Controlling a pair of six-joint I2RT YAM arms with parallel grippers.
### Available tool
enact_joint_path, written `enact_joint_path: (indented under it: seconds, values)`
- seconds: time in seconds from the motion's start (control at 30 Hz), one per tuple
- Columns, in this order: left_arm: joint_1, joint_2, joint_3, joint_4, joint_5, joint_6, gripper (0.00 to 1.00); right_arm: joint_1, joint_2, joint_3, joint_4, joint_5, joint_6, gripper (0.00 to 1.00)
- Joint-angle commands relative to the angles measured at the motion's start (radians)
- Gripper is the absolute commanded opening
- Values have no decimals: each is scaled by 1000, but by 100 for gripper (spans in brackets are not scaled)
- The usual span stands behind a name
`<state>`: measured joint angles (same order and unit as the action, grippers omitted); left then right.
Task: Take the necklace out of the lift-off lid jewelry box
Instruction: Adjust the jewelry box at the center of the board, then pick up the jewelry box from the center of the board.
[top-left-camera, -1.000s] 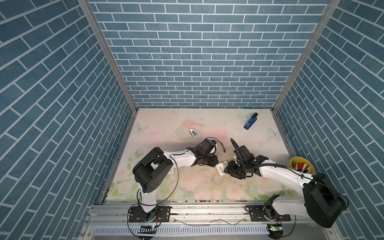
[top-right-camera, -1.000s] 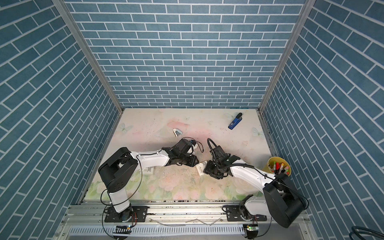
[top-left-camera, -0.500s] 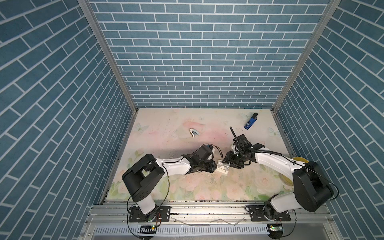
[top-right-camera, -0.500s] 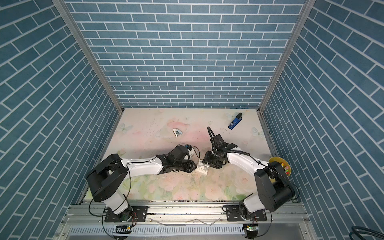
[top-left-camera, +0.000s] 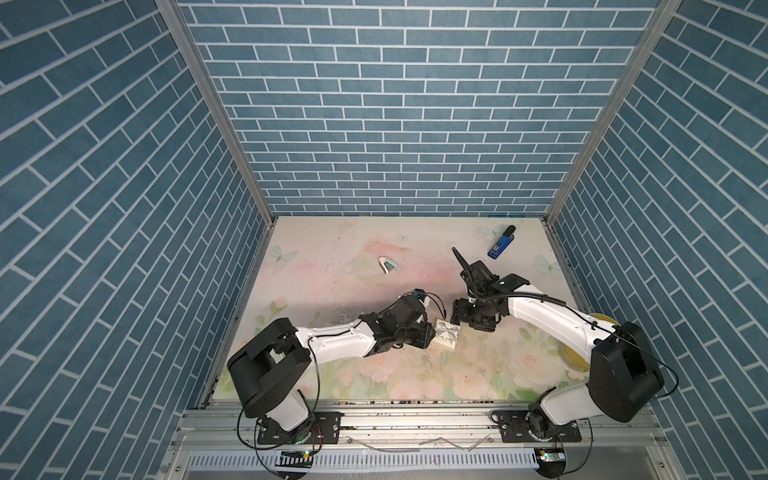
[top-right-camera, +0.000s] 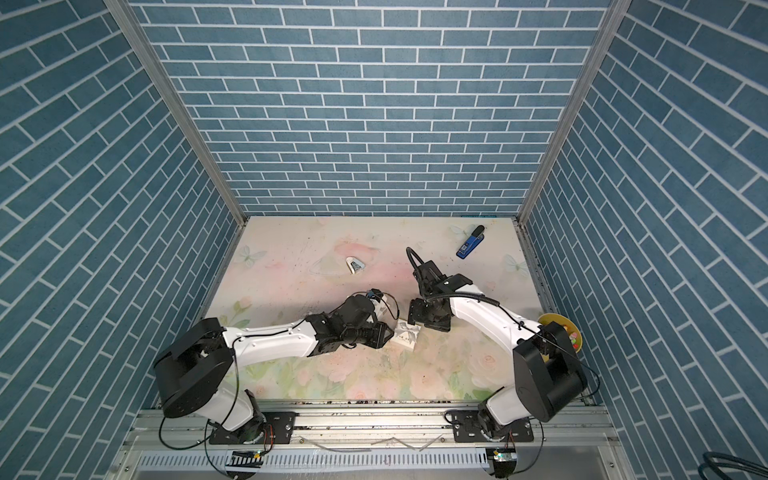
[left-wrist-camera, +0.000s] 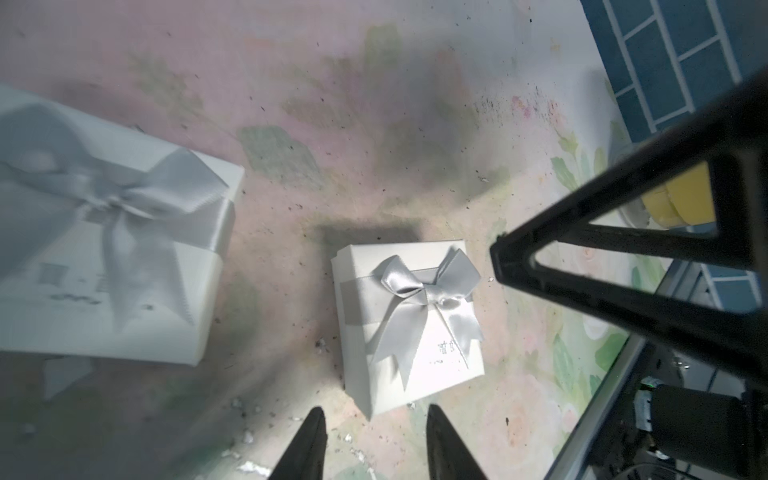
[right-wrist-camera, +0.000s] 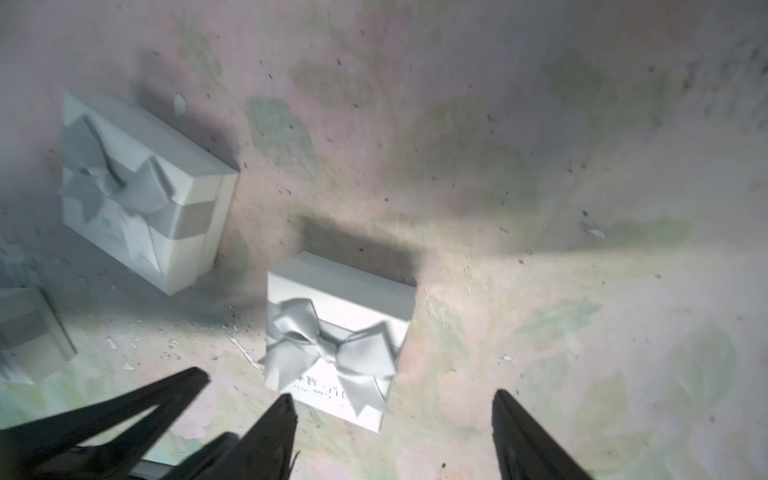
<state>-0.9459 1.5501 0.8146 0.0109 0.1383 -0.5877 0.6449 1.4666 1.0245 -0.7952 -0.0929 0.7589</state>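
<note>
Top view: jewelry box (top-left-camera: 446, 335) lidded; blue item (top-left-camera: 500, 246) apart.

Matt white card jewelry box (left-wrist-camera: 432, 365) wears a glossy satin ribbon bow (left-wrist-camera: 424, 286).

Tightest spot is round the box (top-left-camera: 446, 334): the left gripper (top-left-camera: 430, 336) sits just beside its left side and the right gripper (top-left-camera: 465, 321) crowds its back right corner, so those ways in are blocked. The side toward the front rail (top-left-camera: 415, 419) is bare mat (top-left-camera: 332, 257). Further back it's wide open, just a small white thing (top-left-camera: 387, 265) mid-mat and a blue item (top-left-camera: 500, 246) near the back right corner. The yellow bowl (top-right-camera: 555, 319) is jammed between the right arm (top-left-camera: 548, 322) and the wall.
</note>
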Motion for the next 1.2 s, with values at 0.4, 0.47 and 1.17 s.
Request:
enact_joint_path:
  seconds: [0.4, 0.47, 1.17]
  values:
    - [-2, -201, -86, -261, -277, 170, 73, 171, 156, 103, -76, 154, 139, 92]
    - [-1, -205, -100, -253, -281, 168, 73, 173, 175, 122, -72, 151, 135, 92]
    - [0, -181, -156, -206, -299, 170, 76, 177, 354, 214, -87, 108, 98, 88]
